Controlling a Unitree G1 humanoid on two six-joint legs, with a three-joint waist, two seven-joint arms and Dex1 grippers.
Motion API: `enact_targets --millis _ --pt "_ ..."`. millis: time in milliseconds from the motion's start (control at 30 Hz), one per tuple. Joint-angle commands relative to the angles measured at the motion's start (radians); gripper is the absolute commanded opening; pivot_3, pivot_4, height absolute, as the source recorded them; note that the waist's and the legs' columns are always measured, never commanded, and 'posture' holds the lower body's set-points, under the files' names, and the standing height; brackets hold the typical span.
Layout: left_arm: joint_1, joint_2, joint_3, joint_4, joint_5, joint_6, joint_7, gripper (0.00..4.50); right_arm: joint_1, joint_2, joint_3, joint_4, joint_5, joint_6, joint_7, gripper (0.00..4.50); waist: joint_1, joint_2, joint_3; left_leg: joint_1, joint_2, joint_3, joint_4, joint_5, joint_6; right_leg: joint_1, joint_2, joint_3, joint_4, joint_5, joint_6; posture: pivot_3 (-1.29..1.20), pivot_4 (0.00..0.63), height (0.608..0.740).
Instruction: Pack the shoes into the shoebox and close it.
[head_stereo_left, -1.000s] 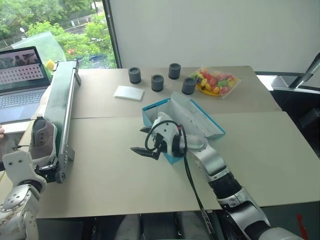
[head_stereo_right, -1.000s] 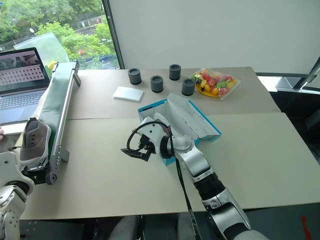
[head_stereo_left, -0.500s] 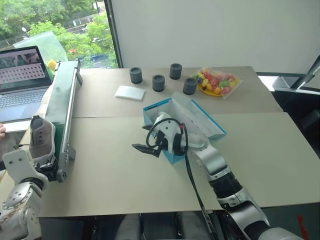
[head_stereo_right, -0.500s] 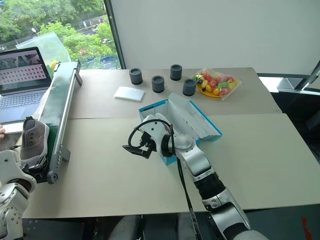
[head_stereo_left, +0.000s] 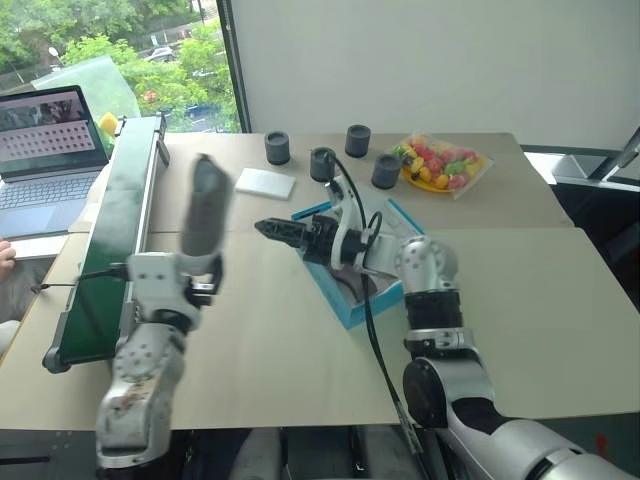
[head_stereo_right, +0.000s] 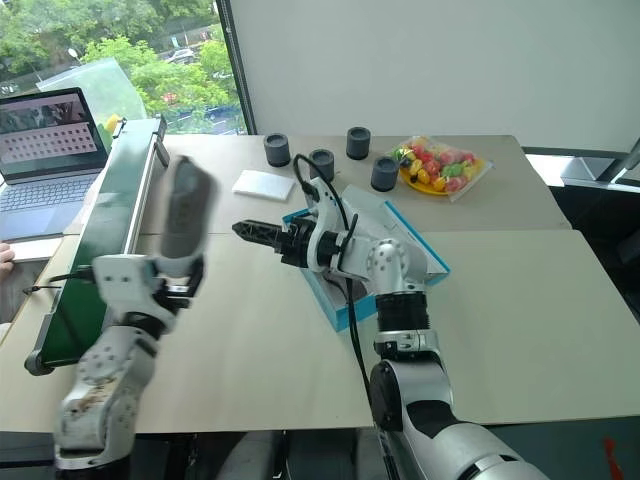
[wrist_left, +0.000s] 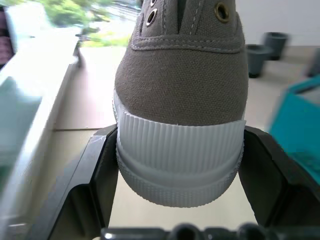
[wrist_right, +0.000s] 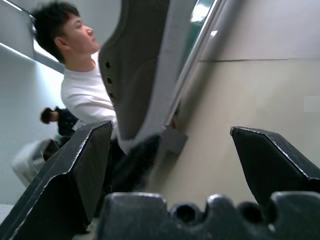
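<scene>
1. Grey canvas with a ribbed white toe cap: one shoe (wrist_left: 181, 95) sits clamped between the two black fingers of the left gripper (wrist_left: 180, 150), one finger pressed on each side of its toe.
2. In the left eye view the same shoe (head_stereo_left: 203, 208) stands upright and motion-blurred at centre left, held above the beige counter (head_stereo_left: 250, 340) by the left gripper (head_stereo_left: 185, 285).
3. The right gripper (head_stereo_left: 270, 229), at frame centre, lies level and points toward the frame's left; its jaws stand wide apart and hold nothing, as the right wrist view (wrist_right: 165, 165) confirms.
4. The turquoise shoebox (head_stereo_left: 345, 305) rests open on the counter at centre, partly hidden by the right arm.
5. The right wrist view adds a person (wrist_right: 82, 85) in a white shirt beyond the lifted shoe.
6. The eye views add a long green conveyor (head_stereo_left: 105, 240) at left, a laptop (head_stereo_left: 45, 150) at upper left, four dark grey cups (head_stereo_left: 277, 147), a flat white pad (head_stereo_left: 264, 183) and a yellow plate of coloured items (head_stereo_left: 440, 165) along the top.
7. No legible brand, label or writing appears on the shoe or shoebox; the laptop screen's content cannot be read.
</scene>
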Motion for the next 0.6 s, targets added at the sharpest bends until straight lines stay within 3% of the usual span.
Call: enact_targets --millis 33,233,533,600 --pt "-0.018 -0.021 -0.124 -0.101 -0.023 0.017 -0.035 3.02 -0.044 0.044 -0.035 -0.024 0.083 0.057 -0.037 4.5 -0.002 0.0 0.0 0.0 0.0 0.0 0.0 0.0 0.0 0.0 0.0 0.0 0.0 0.0 0.0 0.0 0.15 0.74" --pt "-0.009 -0.021 -0.197 -0.105 -0.029 0.03 -0.068 3.02 -0.038 0.056 -0.05 -0.035 0.12 0.046 -0.091 4.5 -0.02 0.0 0.0 0.001 0.0 0.001 0.0 0.0 0.0 0.001 0.001 0.0 0.001 0.0 0.0 0.0 0.15 0.74" --pt "-0.032 0.007 -0.085 -0.05 -0.022 0.016 -0.059 3.02 -0.029 0.04 -0.085 -0.036 0.183 0.012 -0.165 4.5 -0.022 0.0 0.0 0.001 0.0 0.0 0.0 0.0 0.001 0.001 0.001 0.0 0.001 -0.001 0.001 0.0 0.15 0.74" --pt "-0.038 0.009 -0.068 -0.038 -0.009 0.011 -0.047 3.02 -0.024 0.037 -0.081 -0.037 0.189 0.009 -0.169 3.95 -0.022 0.0 0.0 0.001 0.0 0.0 0.0 0.0 0.001 0.001 0.001 0.0 0.001 -0.001 0.001 0.0 0.15 0.74"
